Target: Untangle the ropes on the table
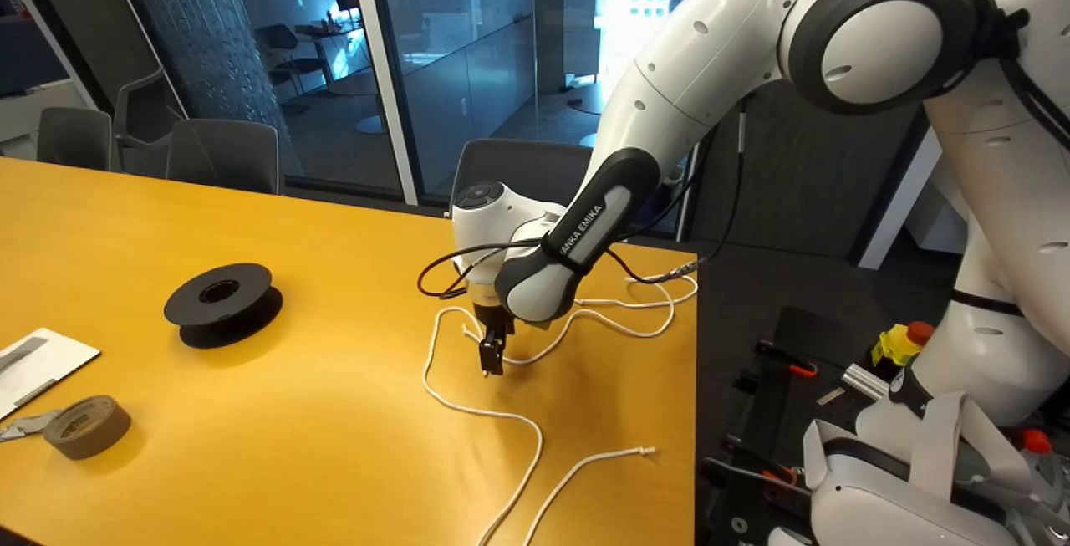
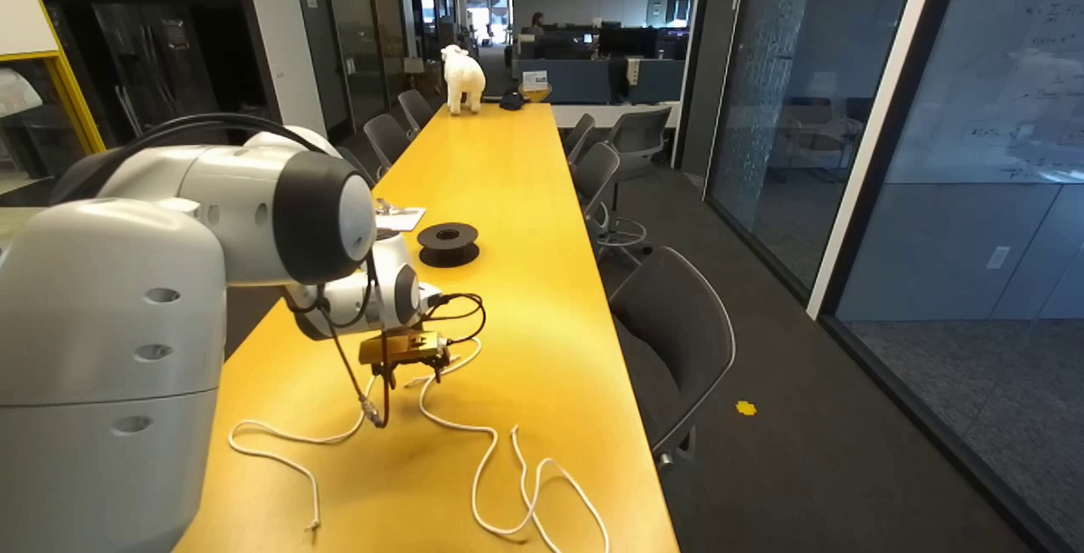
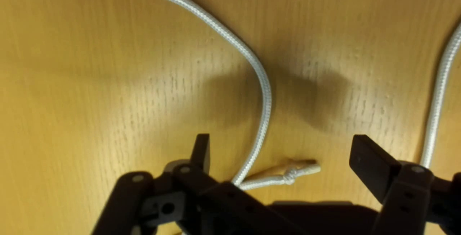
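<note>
Below the wide-spread jaws of the black two-fingered tool, we see thin white braided rope curving across the yellow wooden table, its knotted end nearby.

The arm is rounded and white, dotted with oval recesses, with a broad black ring at one joint and pale, partly covered lettering, "ANKA EMIKA". Black cables loop along it. The pincer is black, with blocky fingers, screw heads and a gold-coloured block above.
</note>
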Controlling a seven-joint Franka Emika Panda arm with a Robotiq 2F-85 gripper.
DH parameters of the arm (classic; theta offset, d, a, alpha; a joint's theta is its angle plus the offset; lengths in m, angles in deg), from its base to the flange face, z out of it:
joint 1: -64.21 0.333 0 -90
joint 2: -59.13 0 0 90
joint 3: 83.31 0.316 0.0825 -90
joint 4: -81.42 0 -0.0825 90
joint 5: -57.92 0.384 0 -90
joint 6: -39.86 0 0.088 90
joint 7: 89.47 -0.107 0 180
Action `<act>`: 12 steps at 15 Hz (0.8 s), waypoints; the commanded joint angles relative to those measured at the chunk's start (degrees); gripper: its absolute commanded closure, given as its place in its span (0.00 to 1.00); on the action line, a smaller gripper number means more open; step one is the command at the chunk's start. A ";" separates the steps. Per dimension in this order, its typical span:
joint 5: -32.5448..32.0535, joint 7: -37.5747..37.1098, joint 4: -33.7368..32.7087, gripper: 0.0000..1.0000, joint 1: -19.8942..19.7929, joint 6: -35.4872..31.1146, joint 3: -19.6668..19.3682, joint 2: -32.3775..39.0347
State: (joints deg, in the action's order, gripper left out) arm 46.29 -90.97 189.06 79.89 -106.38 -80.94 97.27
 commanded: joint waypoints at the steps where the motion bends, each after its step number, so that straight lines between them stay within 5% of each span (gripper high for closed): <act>1: -0.60 -0.91 -1.47 0.00 -0.54 -1.85 -0.81 2.02; 11: -0.43 -0.85 -2.93 0.00 -0.92 -2.58 -1.48 4.35; 12: -0.43 -0.80 -2.97 0.11 -0.95 -2.70 -1.46 4.43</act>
State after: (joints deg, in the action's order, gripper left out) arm 46.29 -90.98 187.19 79.02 -107.98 -82.21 101.03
